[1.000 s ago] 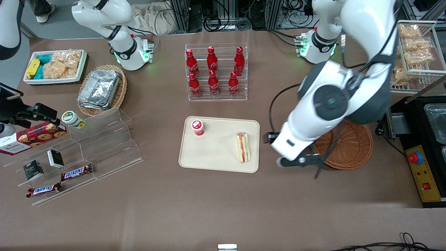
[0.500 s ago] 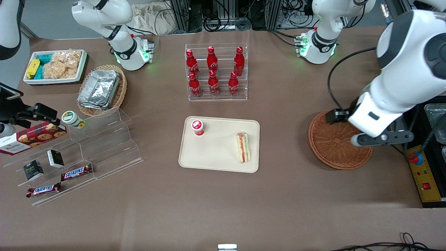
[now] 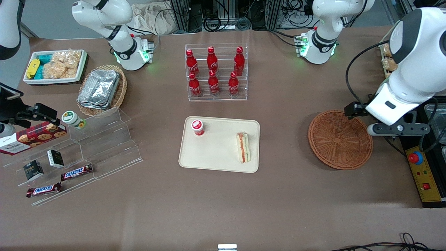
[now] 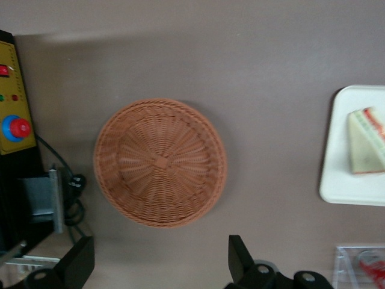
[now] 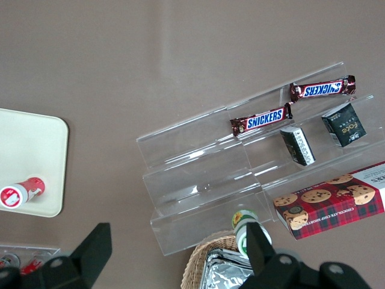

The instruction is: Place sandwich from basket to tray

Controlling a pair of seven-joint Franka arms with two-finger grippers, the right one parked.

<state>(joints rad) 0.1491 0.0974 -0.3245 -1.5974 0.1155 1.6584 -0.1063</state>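
Sandwich [image 3: 243,147] flat on tray [image 3: 216,157]. Basket [image 3: 340,139] bare. Gripper [image 4: 159,265] spread wide, holding nothing, raised beside basket.

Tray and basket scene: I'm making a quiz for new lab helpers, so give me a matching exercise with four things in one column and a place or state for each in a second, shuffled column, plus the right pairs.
Things:
1. sandwich
2. basket
3. gripper
4. small red-capped bottle

Places or states:
A. holds nothing, on the table toward the working arm's end
B. open, up above the table beside the basket
C. lying on the tray, near the edge closest to the basket
D. standing on the tray, at the corner nearest the rack of red soda bottles

Pairs: 1-C, 2-A, 3-B, 4-D
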